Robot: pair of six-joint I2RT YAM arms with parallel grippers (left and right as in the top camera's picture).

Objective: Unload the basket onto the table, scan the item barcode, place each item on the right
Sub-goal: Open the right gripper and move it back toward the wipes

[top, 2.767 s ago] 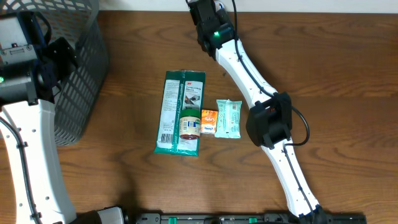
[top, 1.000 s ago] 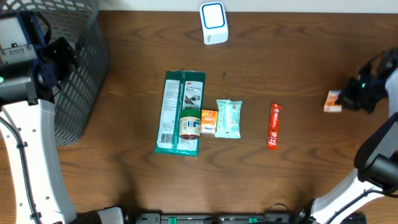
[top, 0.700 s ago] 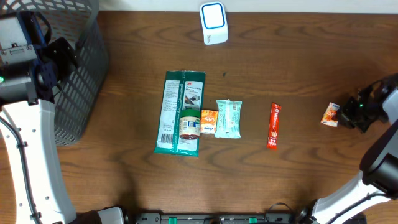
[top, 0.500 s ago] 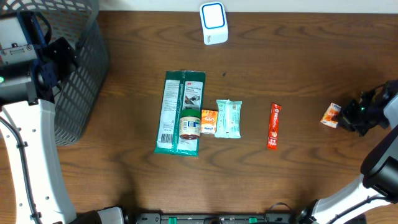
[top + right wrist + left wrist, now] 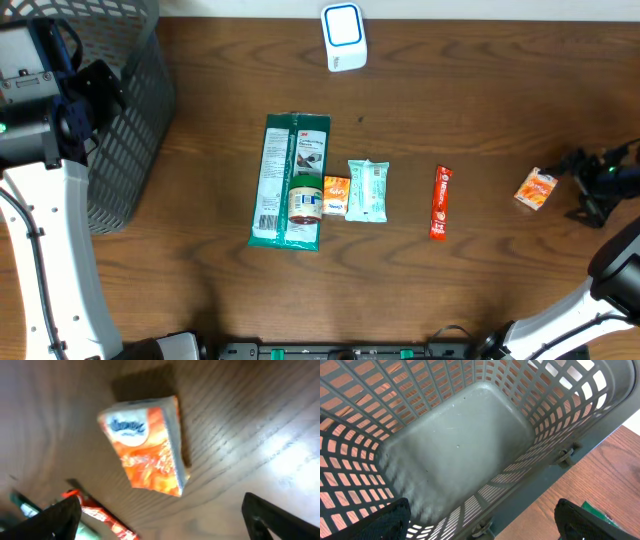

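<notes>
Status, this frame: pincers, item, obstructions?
Left pincer open over grey mesh basket. Right pincer open beside orange tissue pack. Pack flat on wooden table, unheld. Nothing blocking.

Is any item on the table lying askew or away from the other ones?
Yes. The orange pack lies tilted and alone on the right, well apart from the green packet and its neighbours in the middle.

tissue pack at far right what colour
Tissue pack: mostly orange, white logo patch; clearest in right wrist view.
</notes>
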